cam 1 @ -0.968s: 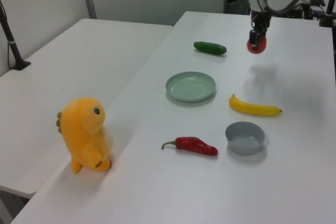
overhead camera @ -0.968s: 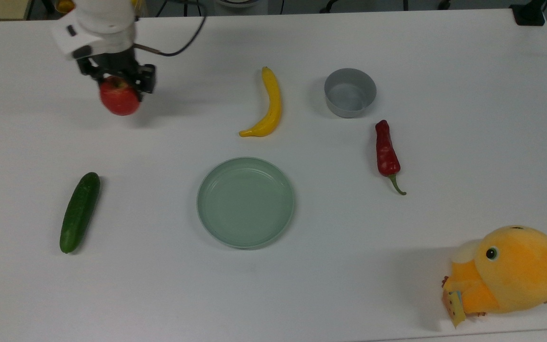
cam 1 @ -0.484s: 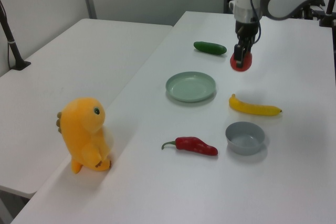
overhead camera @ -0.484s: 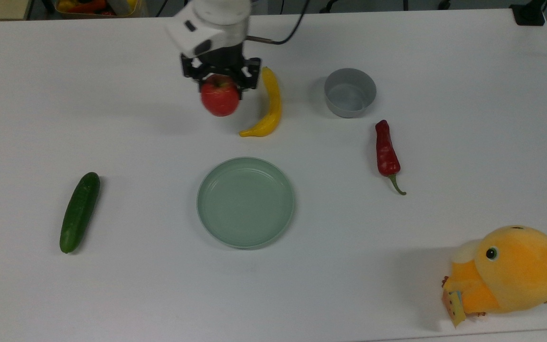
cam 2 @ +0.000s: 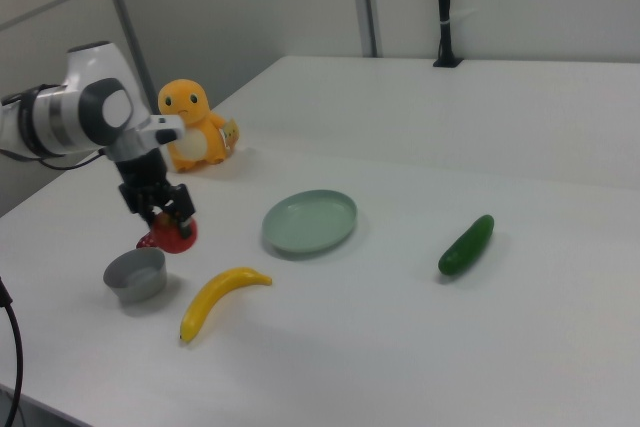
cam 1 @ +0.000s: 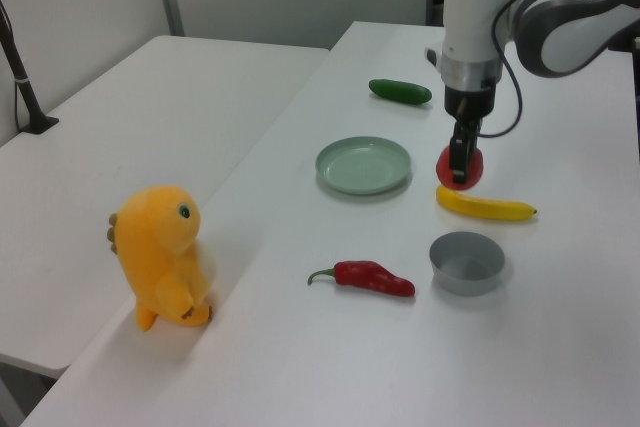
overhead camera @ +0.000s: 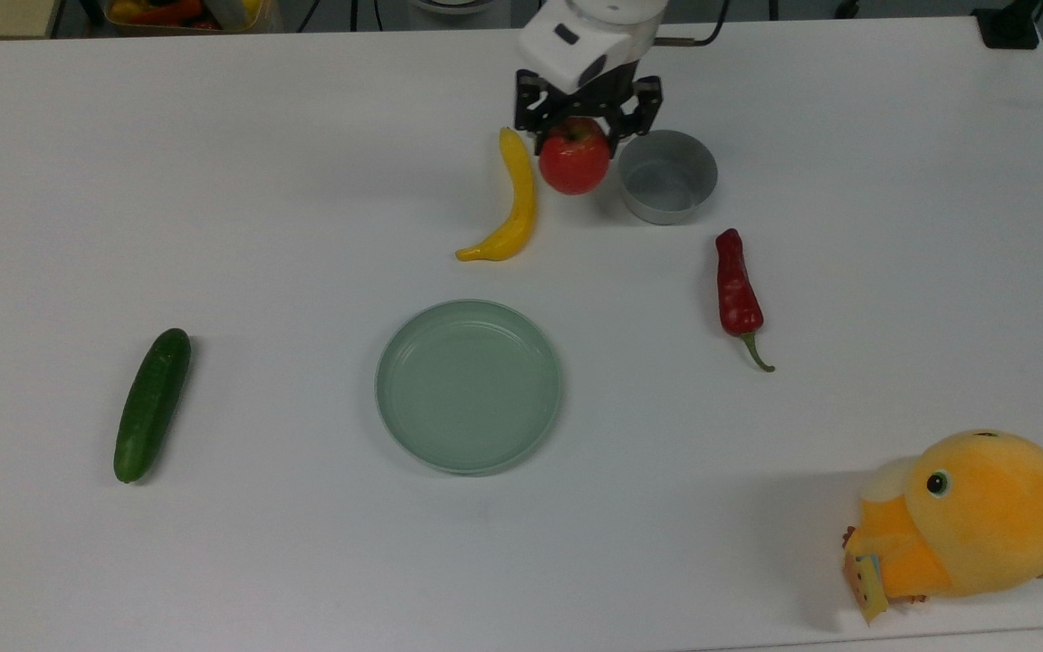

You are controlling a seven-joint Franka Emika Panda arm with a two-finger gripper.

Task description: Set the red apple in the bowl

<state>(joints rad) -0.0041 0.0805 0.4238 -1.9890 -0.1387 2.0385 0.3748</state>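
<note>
Beside the grey bowl (overhead camera: pixel 667 176), the apple (overhead camera: pixel 574 162) is red, the banana (overhead camera: pixel 513 201) yellow, the chili pepper (overhead camera: pixel 738 290) dark red with a green stem. Farther off lie a pale green plate (overhead camera: pixel 468 385), a dark green cucumber (overhead camera: pixel 151 404) and an orange plush toy (overhead camera: pixel 969 514), all on a white table (overhead camera: pixel 304 543).

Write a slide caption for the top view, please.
End effector carries round red apple between curved yellow banana and small grey plastic bowl.
</note>
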